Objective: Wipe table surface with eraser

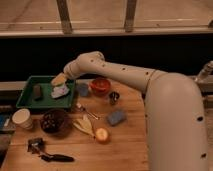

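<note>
1. Near edge: the table surface (125,150) is noted as bare wood toward 5 o'clock. A dark handled tool (52,158) lies toward 7 o'clock.
2. Mid-board: a blue sponge (116,117), a dark bowl (65,122) and a white cup (22,119) are recorded. None is wanted for the task.
3. Far left: a green tray (44,105) is set at the table's 10 o'clock corner. The eraser (37,92) is seen inside it, in the left half, resting on the tray floor, untouched.
4. The eraser's long axis is judged to run roughly along the 12-to-6 line.
5. A white-grey cloth (61,91) lies in the tray's right half, at 3 o'clock of the eraser and apart from it.
6. The gripper (59,79) is held over the tray's far right part, well above the cloth. Its fingers are taken to be spread apart, and nothing is seen between them.
7. Key relation: the eraser lies at about 8 o'clock from the gripper, near but not beneath it. A shift toward 8 o'clock, then a descent with the fingers set across the eraser's short width, is judged necessary before any wiping can be begun.
</note>
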Motion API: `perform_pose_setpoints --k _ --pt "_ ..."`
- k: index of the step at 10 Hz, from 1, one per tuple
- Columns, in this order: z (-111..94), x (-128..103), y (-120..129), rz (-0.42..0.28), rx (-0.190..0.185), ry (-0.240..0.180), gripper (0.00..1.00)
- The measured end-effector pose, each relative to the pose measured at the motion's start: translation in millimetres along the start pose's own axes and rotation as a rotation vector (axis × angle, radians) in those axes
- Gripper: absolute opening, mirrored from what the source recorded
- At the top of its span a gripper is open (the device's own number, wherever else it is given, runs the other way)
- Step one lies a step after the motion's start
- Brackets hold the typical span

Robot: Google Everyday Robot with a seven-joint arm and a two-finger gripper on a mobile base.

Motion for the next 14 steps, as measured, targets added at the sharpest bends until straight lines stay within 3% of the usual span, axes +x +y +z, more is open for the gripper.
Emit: perform_pose_setpoints --k 1,3,9,10,12,14 --pt "0 -2 0 0.003 0.001 -0.037 0.80" --pt "-1 -2 -1 0.000 0.003 -0.035 0.80" --pt "39 -19 16 -0.151 -0.068 0.146 0.80" --pt "46 -21 19 -0.176 -0.076 0.195 0.80" --pt "67 -21 32 -0.257 -0.092 0.385 0.80" --pt "78 -10 32 -0.265 -0.096 0.475 0.80"
